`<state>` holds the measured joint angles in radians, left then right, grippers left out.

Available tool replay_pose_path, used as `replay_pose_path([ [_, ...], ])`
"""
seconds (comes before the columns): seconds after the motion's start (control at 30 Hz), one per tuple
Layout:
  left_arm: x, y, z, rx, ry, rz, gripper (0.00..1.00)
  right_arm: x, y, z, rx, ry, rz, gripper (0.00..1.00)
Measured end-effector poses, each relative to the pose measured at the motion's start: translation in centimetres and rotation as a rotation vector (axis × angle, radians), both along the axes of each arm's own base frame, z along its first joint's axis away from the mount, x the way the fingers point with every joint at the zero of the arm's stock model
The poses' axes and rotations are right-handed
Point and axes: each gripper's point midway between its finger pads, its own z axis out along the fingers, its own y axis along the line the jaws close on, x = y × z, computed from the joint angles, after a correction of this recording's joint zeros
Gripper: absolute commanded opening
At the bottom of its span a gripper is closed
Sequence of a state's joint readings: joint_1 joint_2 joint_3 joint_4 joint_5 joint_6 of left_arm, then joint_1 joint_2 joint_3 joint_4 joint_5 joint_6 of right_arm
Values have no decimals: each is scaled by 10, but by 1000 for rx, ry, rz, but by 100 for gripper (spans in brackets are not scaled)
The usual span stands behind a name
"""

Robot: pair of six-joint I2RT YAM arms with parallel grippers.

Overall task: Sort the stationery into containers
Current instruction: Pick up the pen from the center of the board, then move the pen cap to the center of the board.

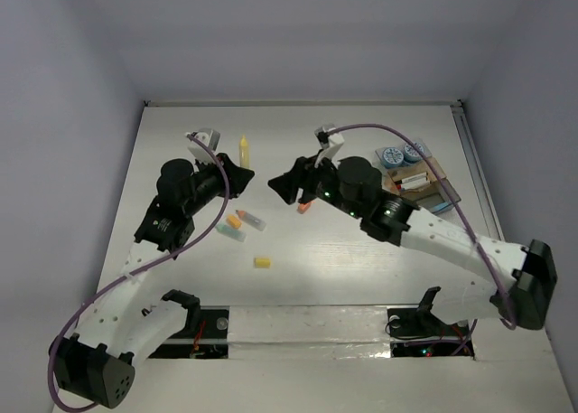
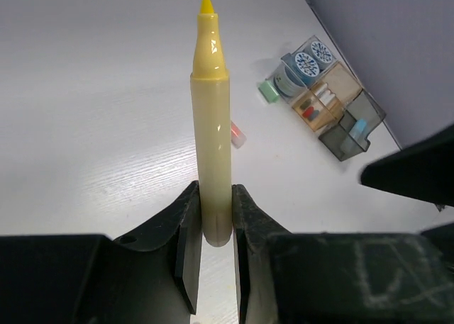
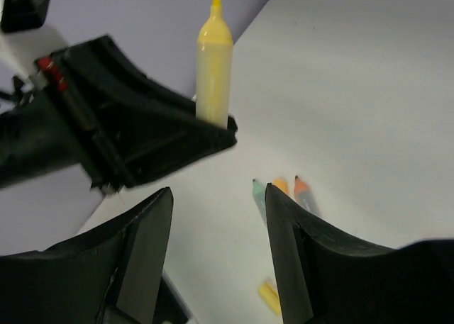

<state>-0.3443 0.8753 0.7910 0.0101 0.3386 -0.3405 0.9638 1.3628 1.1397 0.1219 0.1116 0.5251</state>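
Desk, white. Right side: tan and clear divided tray, blue-and-white patterned rolls at its far end. Centre, loose: short orange stick, pale green stick, small yellow piece. Left pincer pinches the yellow uncapped marker by its base, clear of the desk. Right pincer faces it, spread, empty.

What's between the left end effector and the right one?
Nothing but bare table, seen in the top view; the left end effector grips a yellow marker, the right end effector is open.
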Motion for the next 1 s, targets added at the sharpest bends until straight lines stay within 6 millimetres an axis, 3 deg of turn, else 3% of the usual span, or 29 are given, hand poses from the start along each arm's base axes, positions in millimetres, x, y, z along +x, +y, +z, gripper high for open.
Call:
replay_pose_path([
  [0.1,2,5,2,11,-13,25,0,-27,-20,3,-23,-23,71,46],
  [0.17,2,10,3,19,-19,52,0,-42,-22,-10,-46,-21,143,40],
  [0.27,1,18,7,26,-37,94,0,-66,-13,-72,-146,72,276,29],
  [0.3,1,20,10,26,-46,107,0,-74,-8,-104,-209,132,317,28],
  [0.4,0,25,16,24,-68,128,0,-101,0,-182,-372,292,413,41],
  [0.43,0,25,16,25,-70,132,0,-112,3,-202,-417,334,445,54],
  [0.5,1,26,16,27,-70,137,0,-133,9,-232,-488,399,509,64],
  [0.53,1,27,15,29,-67,140,0,-140,12,-240,-508,415,530,71],
  [0.67,1,28,15,31,-67,149,0,-156,37,-257,-522,470,596,74],
  [0.87,-1,29,18,30,-77,149,0,-155,47,-273,-508,529,575,76],
  [1.0,-1,29,18,29,-78,149,0,-144,53,-273,-499,519,524,78],
])
